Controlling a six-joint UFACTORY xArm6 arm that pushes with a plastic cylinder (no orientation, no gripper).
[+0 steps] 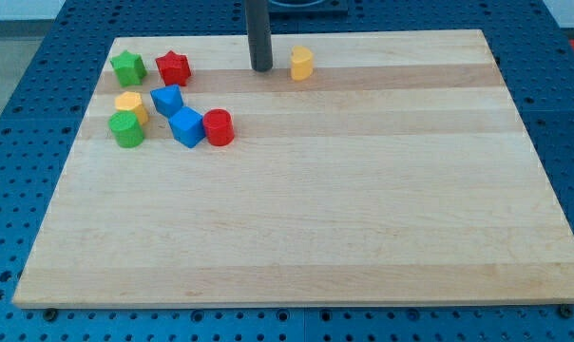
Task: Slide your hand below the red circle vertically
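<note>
**Spotter:** Bare desk (296,237) fills everything nearest the camera. What's your first block going up the view?

**Me:** Red circle (218,127), a short cylinder in the view's left half, and that's my target. It sits touching the blue cube (186,126) on its left. Past that are a second blue block (167,99), a green block (127,129) and a yellow block (130,104), all bunched close.

**Spotter:** And your tip?

**Me:** My tip (261,69) rests near the view's top edge, well apart from the cluster, above and to the right of the red circle. A yellow block (301,64) stands just beside it on the right. A red star (173,67) and a green star (127,66) lie off to the left.

**Spotter:** Gripper state?

**Me:** None to tell; I carry no gripper, just a plain rod, so nothing opens or clamps.

**Spotter:** How would that red piece handle?

**Me:** Small, light and rigid, I'd judge, sliding easily on smooth wood and nudging its blue neighbour if bumped. Nothing needs taking hold of, though. I want the open board straight below it, so I'd swing wide on its right side.
</note>
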